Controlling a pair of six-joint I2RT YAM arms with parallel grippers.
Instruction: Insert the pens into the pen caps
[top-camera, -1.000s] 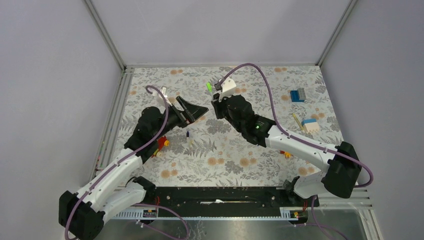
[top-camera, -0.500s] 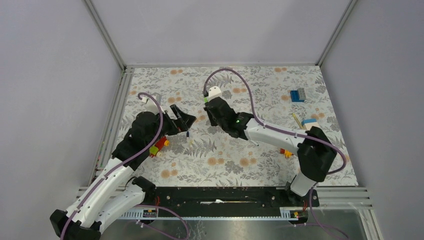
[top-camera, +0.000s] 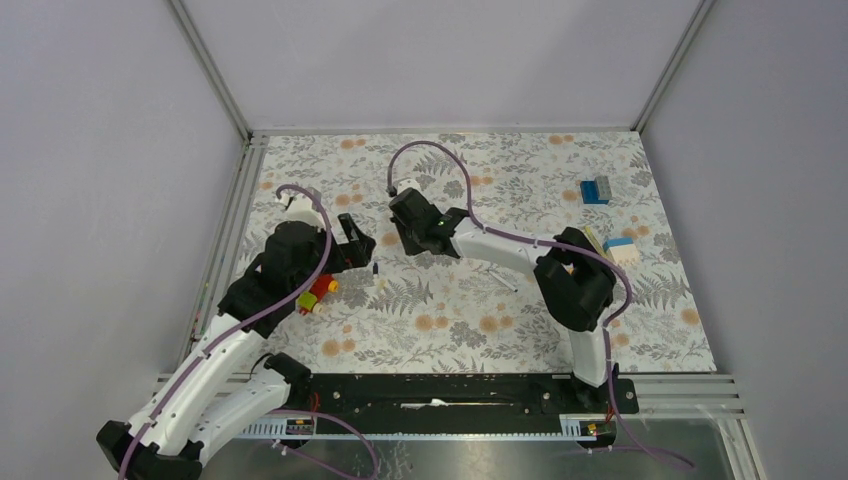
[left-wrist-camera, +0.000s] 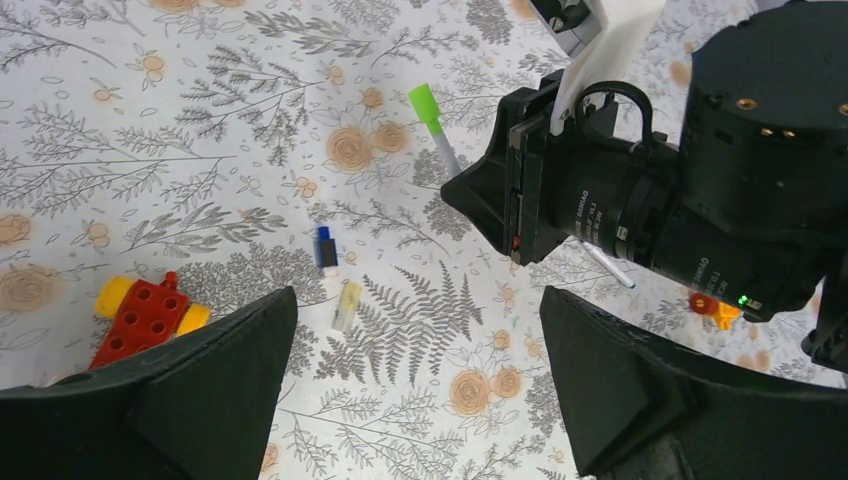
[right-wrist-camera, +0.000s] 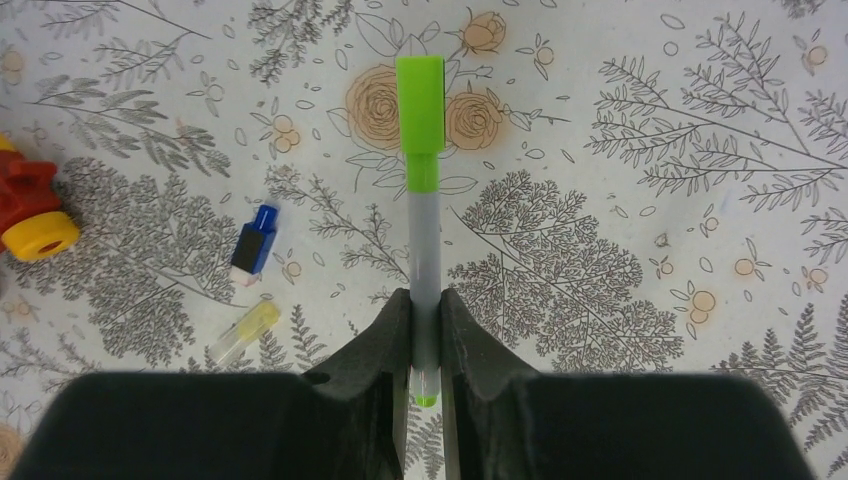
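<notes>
The left gripper (left-wrist-camera: 417, 300) hangs spread wide and empty above the desk (left-wrist-camera: 150, 150), where the dark blue cap (left-wrist-camera: 326, 250) and yellowish pen (left-wrist-camera: 347, 305) lie side by side. Rightward, the right gripper (right-wrist-camera: 424, 300) pinches a white pen (right-wrist-camera: 425, 250) tipped by the green cap (right-wrist-camera: 419, 95).

Right arm (top-camera: 497, 246) and pen (right-wrist-camera: 425, 265) farther left

Left wrist view, upper centre: green-capped pen (left-wrist-camera: 437, 125) barrel vanishing behind right gripper (left-wrist-camera: 460, 187). Right wrist view: toy brick (right-wrist-camera: 25, 215) cropped left.
</notes>
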